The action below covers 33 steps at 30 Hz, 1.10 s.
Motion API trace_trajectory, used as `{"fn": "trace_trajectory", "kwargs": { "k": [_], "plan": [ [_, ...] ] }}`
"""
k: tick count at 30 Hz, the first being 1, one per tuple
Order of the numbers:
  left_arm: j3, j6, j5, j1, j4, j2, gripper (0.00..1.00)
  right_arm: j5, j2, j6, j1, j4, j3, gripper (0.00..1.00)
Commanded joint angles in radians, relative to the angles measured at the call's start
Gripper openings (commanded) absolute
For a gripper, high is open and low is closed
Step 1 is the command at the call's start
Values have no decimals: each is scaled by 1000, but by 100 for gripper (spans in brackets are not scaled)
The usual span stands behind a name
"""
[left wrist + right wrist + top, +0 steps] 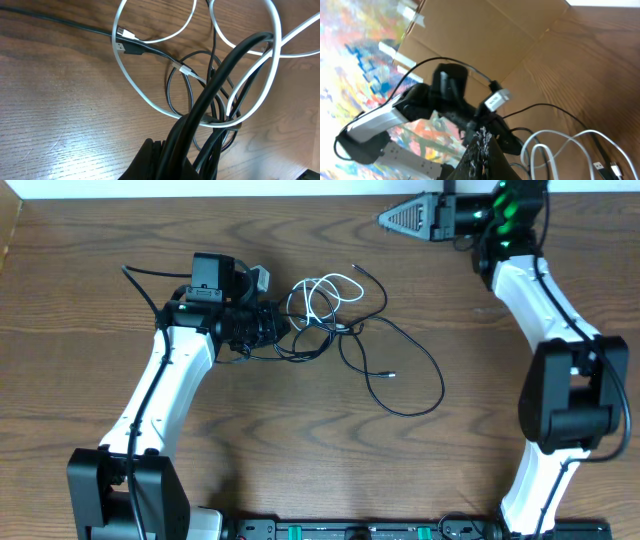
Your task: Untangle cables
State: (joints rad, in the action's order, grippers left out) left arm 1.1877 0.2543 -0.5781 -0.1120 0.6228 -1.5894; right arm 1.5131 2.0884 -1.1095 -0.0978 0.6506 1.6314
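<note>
Left jaws are clamped on a few black strands at the left edge of the cables (330, 330), up off the tabletop (300, 470). In the left wrist view, those strands run straight out from between them. The rest of the tangle lies to the right of that grip. First comes a white cable (318, 295) coiled in loops among the black ones, then a long black loop (425, 380) trailing rightward and toward the near edge. The heap's long axis therefore runs roughly from far left to near right.

Further right, the right jaws are pressed together on nothing. They sit at the far edge, pointing left toward the heap and well apart from it.

We judge the left arm (165, 380) much the nearer. A pull would start there, and the right arm (545, 290) would have to reach across to pin or lift a loop.

We see a wood-grain tabletop under the cords, and brown cardboard (485, 35) stands beyond it.
</note>
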Motion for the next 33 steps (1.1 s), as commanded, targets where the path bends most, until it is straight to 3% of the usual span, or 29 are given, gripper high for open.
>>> {"fn": "trace_trajectory", "kwargs": {
  "k": [1,4,7,10,12,23,29,33],
  "plan": [
    [6,-6,-14,4,-3,16,7,-41,40,34,-5,1,3,2],
    [6,-5,-14,4,-3,16,7,-95,51,118,-5,-97,3,2],
    [6,10,-14,4,-3,16,7,-217,51,298,-8,-354,3,2],
    [6,10,-13,4,-3,16,7,-481,51,531,-14,-724,3,2],
    [6,10,-13,4,-3,16,7,-532,51,603,-15,-817,3,1],
    [6,45,-13,4,-19,16,8,-491,-70,821,-67,-955,3,2],
    [6,109,-12,4,-21,16,8,-600,-198,951,-159,-1150,3,39],
    [6,126,-13,4,-23,16,8,-713,-209,944,-240,-1212,3,47]
  ]
}}
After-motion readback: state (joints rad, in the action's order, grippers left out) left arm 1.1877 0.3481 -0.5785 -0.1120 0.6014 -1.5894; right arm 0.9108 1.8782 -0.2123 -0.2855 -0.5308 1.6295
